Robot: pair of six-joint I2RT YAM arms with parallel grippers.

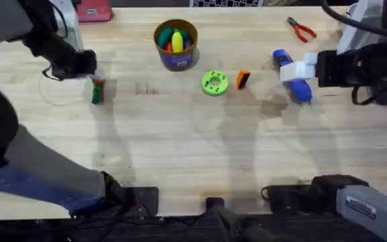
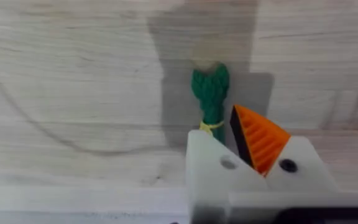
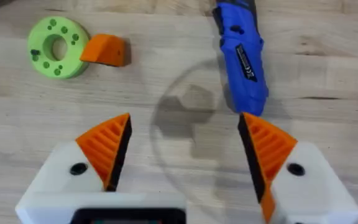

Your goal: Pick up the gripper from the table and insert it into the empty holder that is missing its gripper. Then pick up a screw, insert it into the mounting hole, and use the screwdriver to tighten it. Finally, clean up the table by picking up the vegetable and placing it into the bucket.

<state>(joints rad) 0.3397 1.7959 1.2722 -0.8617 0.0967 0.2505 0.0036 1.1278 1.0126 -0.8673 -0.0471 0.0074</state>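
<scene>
At the right hand: spread wide, holding nothing, bare bench between 2 orange ribbed pads. Just beyond, lying flat, the screwdriver: blue, stiff, smooth-bodied, likely the heaviest piece here. Best taken across the thick middle, never by the thin tip. Further off, the gripper, loose on the bench right beside a green ring; contact between them not clear. Probably light, hard and a little slick. With that wedge shape, apt to squirt out of a pinch on the slope, so better held across the 2 flat sides.

Across the bench, the left hand: closed. On 1 side the bare white holder, with the mounting hole in its face; on the other a fitted orange pad. Just past it, the vegetable: small, bumpy, likely light and easy to grip around the middle. Seen from overhead, a bucket well apart from it, already holding toy pieces, and red pliers at the far corner.

Hidden or unclear:
- lower end of the vegetable, behind the holder
- 1 end of the screwdriver, cut off in the wrist view
- any screws, perhaps in the ring, too small to tell
</scene>
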